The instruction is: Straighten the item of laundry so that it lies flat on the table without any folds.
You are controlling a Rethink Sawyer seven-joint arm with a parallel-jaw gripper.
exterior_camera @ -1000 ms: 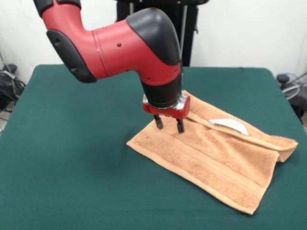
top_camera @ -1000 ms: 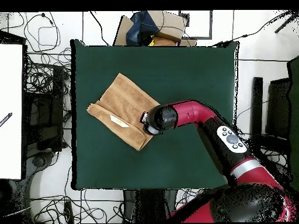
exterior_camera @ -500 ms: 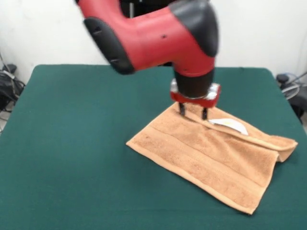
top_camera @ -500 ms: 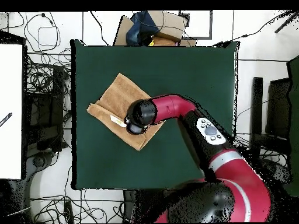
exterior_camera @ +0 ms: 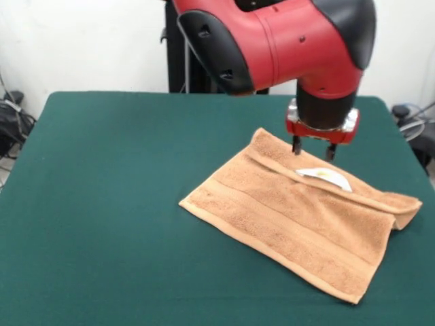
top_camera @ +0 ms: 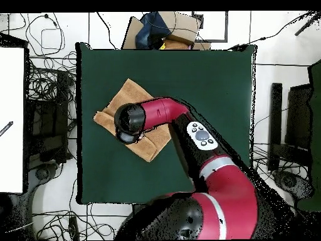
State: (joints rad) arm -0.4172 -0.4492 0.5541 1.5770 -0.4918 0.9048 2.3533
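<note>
Hovering now, claw [exterior_camera: 313, 151] poised just above the far folded edge of the towel [exterior_camera: 292, 221], right beside the small white label [exterior_camera: 325, 176]. Fingers fully parted, gripping nothing, tips apparently clear of the cloth. Lying right of centre on the green bench [exterior_camera: 102, 204], folded over on itself, with the doubled flap running along the far side and a bunched corner at far right. Long axis slanting from the left corner down toward the near right, woven bands running the same way.

Best play, by the look of it: dropping straight down onto the top layer only, pinching the flap's edge near the label, not both layers. Then lifting a little and drawing it away toward the far right, across the fold line, keeping the lower layer from dragging.
</note>
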